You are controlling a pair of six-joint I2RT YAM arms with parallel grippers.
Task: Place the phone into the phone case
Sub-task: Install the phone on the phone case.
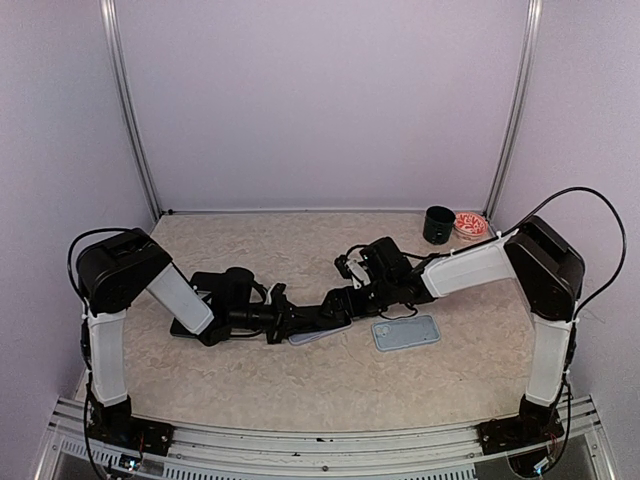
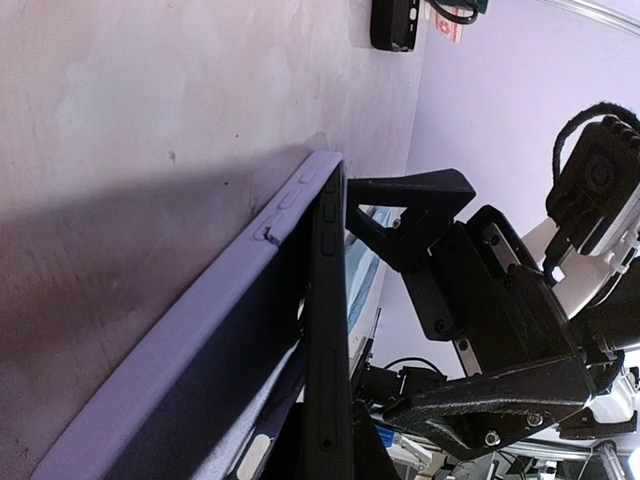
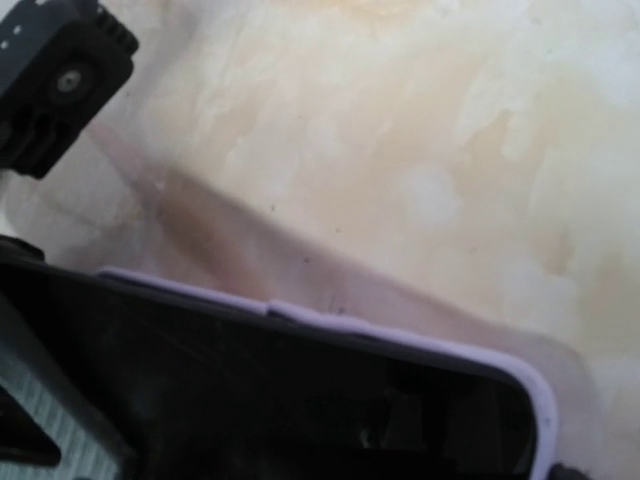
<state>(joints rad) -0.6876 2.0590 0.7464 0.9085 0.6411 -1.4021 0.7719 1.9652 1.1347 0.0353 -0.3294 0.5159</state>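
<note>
From above, your left claw (image 1: 288, 322) is pinched tight on the black phone near the middle of the worktop (image 1: 250, 390). Your right claw (image 1: 345, 298) is wide open and holds nothing. The left wrist shows the black phone (image 2: 328, 350) only partly in the purple case. The right wrist shows its dark glass inside the purple rim. Next, I think, you press it flat.

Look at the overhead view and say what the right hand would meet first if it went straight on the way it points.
Most likely the phone, sitting partly in its lavender case and gripped by the left hand. The open right hand points at their end; whether it touches is unclear.
</note>
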